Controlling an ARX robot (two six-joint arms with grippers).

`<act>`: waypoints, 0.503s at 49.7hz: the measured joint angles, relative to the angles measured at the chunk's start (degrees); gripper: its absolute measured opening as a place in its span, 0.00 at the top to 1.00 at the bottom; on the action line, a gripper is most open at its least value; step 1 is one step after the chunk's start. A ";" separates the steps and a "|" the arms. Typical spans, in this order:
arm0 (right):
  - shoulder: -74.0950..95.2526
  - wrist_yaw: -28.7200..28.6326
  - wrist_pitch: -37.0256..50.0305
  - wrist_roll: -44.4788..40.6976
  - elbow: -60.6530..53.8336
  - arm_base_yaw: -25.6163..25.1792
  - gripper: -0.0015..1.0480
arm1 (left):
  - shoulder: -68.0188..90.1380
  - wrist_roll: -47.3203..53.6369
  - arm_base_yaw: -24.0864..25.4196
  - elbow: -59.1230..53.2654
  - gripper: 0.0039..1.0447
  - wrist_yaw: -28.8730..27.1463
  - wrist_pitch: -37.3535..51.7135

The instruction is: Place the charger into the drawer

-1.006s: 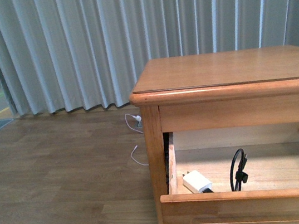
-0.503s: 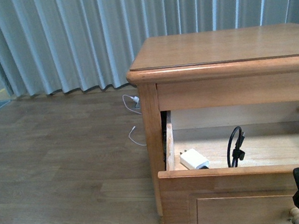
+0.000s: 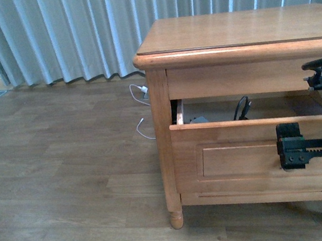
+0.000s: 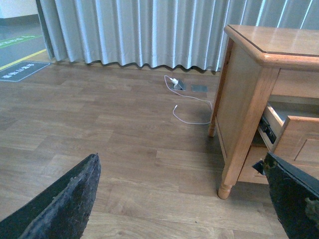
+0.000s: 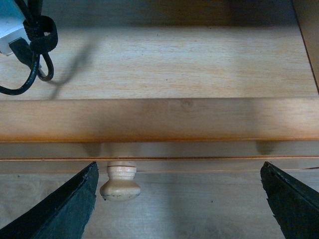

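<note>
The charger lies inside the open drawer [image 3: 226,153]. In the front view its black cable loop [image 3: 242,108] and part of the adapter show above the drawer front. In the right wrist view the white adapter and strapped black cable [image 5: 31,36] lie on the light wood drawer floor [image 5: 174,59], and the pale knob [image 5: 119,182] sits on the drawer front. My right gripper [image 5: 179,209] is open and empty, with its fingers [image 5: 65,209] spread wide either side of the knob. It hangs in front of the drawer front [image 3: 321,115]. My left gripper [image 4: 179,209] is open and empty above the floor, left of the cabinet.
The wooden cabinet [image 3: 238,30] stands on a brown plank floor [image 3: 65,171] in front of a grey curtain [image 3: 75,30]. A thin white cable with a plug [image 4: 192,107] lies on the floor beside the cabinet's far left corner. The cabinet's turned leg [image 4: 225,189] is near my left gripper.
The front view has tilted down, and the drawer has been pushed partway in, so less of its inside shows. My right gripper has risen into view in front of the drawer front.
</note>
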 joint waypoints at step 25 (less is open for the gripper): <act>12.07 11.02 9.33 6.45 12.20 -2.84 0.08 | 0.00 0.00 0.00 0.00 0.05 0.02 0.00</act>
